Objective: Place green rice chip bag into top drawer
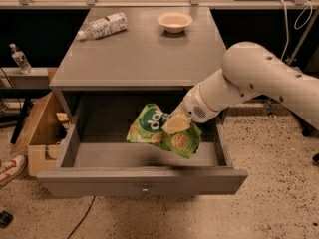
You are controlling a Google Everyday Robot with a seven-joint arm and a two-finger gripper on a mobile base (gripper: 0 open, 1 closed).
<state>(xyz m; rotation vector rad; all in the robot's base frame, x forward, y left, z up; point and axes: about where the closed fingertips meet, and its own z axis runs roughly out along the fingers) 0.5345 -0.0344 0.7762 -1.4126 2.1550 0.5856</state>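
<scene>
Arm lowered, gripper over top drawer clamps green rice chip bag.

Dim warm light; top drawer shadowed under pincer and green rice chip bag

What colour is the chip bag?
Bright green, dark green patch; the gripper holds the chip bag over the open top drawer. Camera view.

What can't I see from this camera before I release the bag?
- Camera view: the gripper, over the top drawer, grips the green rice chip bag; the bag hides whether it touches the drawer floor.
- Drawer's back: shadowed under the tabletop.
- Label on the bottle: too small to read.
- Rest of the arm: cut off by the right edge.
</scene>
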